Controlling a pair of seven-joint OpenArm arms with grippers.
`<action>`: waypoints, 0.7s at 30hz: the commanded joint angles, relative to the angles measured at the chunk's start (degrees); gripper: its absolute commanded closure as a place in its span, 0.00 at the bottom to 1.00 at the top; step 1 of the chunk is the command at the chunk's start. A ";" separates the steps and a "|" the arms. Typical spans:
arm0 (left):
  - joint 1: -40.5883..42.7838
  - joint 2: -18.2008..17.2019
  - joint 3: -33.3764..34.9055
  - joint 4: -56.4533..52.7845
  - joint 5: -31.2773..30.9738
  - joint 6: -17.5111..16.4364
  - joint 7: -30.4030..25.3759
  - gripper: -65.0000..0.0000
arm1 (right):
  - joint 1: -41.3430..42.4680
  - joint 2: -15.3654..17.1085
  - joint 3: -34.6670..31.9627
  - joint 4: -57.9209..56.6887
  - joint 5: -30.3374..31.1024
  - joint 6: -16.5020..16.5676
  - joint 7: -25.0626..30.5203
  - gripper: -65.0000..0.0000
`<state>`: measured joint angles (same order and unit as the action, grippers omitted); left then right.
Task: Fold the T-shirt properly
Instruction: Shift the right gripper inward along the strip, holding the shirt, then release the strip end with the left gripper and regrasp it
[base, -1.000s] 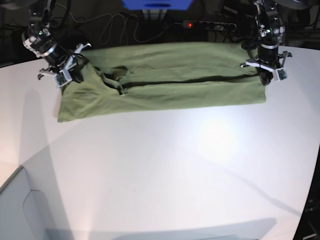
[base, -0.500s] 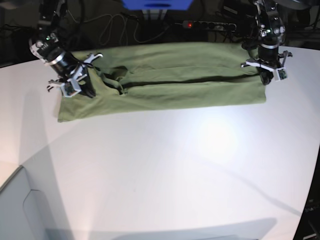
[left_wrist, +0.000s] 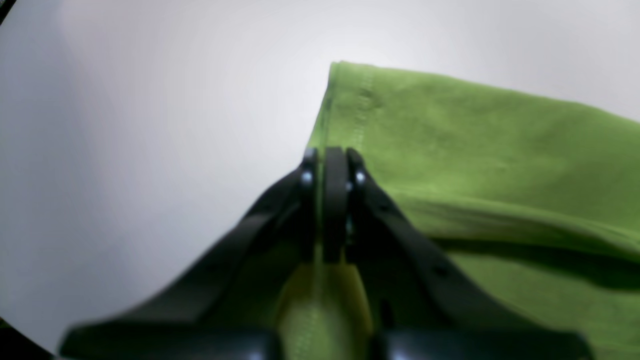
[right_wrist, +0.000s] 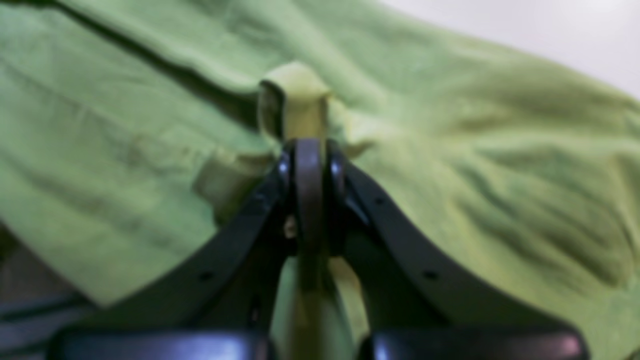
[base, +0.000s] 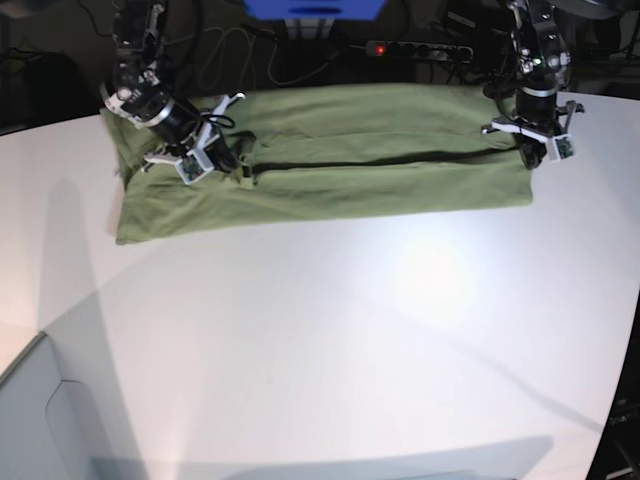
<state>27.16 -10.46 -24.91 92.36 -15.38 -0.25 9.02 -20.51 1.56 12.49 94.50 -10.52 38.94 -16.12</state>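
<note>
In the left wrist view the left fingers (left_wrist: 334, 170) were clamped on the T-shirt (left_wrist: 480, 150) hem, in the right wrist view the right fingers (right_wrist: 307, 160) pinched a collar fold, and in the base view the T-shirt lay on the bench (base: 330, 330) between both, and the left pinch should probably open next while the right stays shut.

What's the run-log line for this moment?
shirt: half-folded on table | left gripper: shut on shirt hem | right gripper: shut on shirt

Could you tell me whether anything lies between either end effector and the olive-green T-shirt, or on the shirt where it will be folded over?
Nothing visible does. The left end effector and the right end effector are each shut directly on the soft olive-green T-shirt, whose top surface is bare on the white table.
</note>
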 joint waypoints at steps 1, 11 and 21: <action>0.40 -0.57 -0.37 0.87 -0.05 0.21 -1.32 1.00 | 0.07 1.12 -0.67 0.84 0.72 1.06 1.22 1.00; 0.32 -0.31 -0.37 1.05 -0.05 0.56 -0.80 1.00 | 0.34 3.93 -1.55 -3.47 0.81 1.06 1.31 1.00; 1.19 0.04 -3.27 1.58 -0.40 0.73 -0.80 0.71 | 0.16 3.84 -1.55 -3.47 0.81 1.06 1.31 1.00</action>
<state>28.10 -9.87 -27.99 92.88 -15.59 0.45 9.41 -20.05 5.06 10.81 90.67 -8.97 38.94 -13.93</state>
